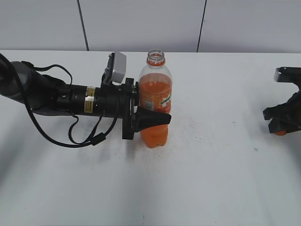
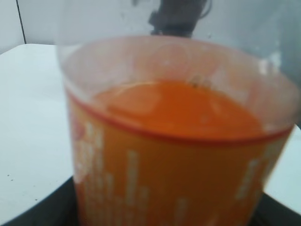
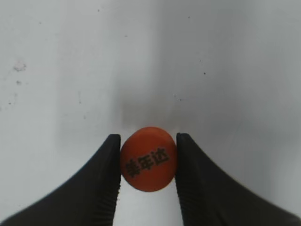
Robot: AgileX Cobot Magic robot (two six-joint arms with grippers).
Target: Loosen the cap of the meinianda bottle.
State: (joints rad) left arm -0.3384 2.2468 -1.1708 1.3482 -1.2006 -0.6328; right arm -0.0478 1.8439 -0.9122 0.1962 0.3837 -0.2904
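Table [image 1: 211,179] has your bottle [image 1: 155,101] upright near the centre, neck bare, left gripper [image 1: 151,118] clamped round its lower body. Way off right, your right gripper [image 3: 148,162] pinches the cap [image 3: 148,158] between both fingers.

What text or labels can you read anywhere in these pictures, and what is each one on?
"美年达": black print on top of the cap, held in the right pincer.
White logo on the bottle label: too small to read.
Yellow sticker on the left arm: too small to read.
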